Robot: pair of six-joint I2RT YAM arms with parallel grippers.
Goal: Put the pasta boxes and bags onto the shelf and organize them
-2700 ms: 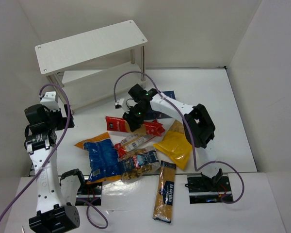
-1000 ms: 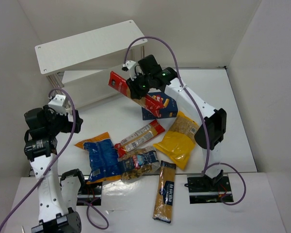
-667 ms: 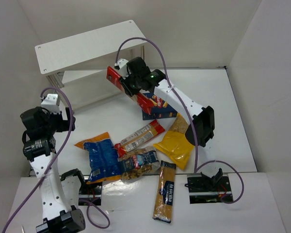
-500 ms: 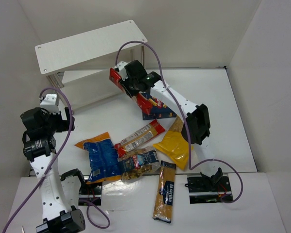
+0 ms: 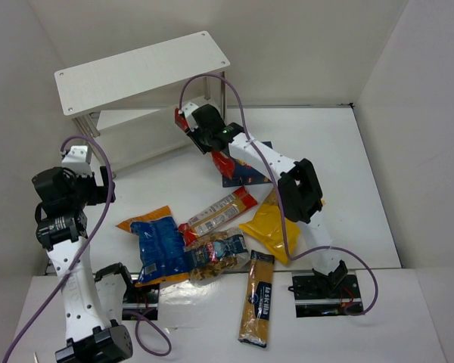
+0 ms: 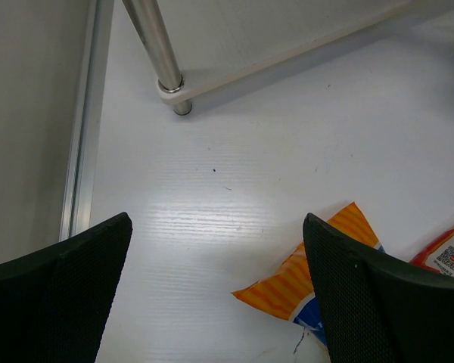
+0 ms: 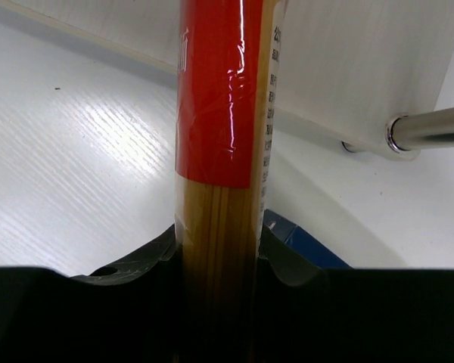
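Your right jaws are closed narrow on the red spaghetti pack (image 7: 219, 113), whose top end sits just in front of the shelf (image 5: 144, 72), near its right post (image 5: 224, 92). Push in crooked and the long pack may snag that post or swivel in the grip. Your left jaws gape wide, empty.

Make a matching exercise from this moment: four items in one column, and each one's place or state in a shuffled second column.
1. red spaghetti pack
2. yellow bag
3. blue-labelled spaghetti pack
4. left gripper

A. open, holding nothing
B. lying nearest the near edge, apart from the other packs
C. clamped in the right gripper, close to the shelf
D. on the table, partly under the right arm

Pairs: 1-C, 2-D, 3-B, 4-A
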